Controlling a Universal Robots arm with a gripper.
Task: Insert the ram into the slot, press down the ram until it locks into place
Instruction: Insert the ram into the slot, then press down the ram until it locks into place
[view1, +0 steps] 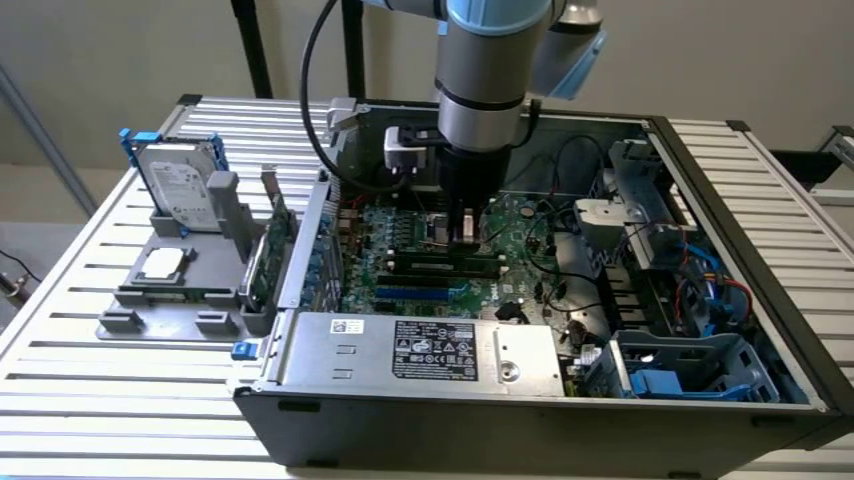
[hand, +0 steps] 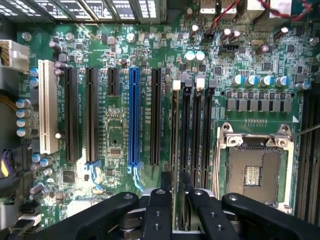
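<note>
One hard drive (view1: 183, 193) stands at the exterior view's left, then the open computer case (view1: 747, 250), where the gripper (view1: 466, 236), fingers (hand: 161, 192) closed on the ram (hand: 174, 145), holds it in the slot (hand: 185, 135).

ram (hand: 174, 150) partly hidden by tool (hand: 174, 181)

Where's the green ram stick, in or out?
In. The long thin green ram stick stands inside a narrow black plastic slot, under the end effector.
</note>
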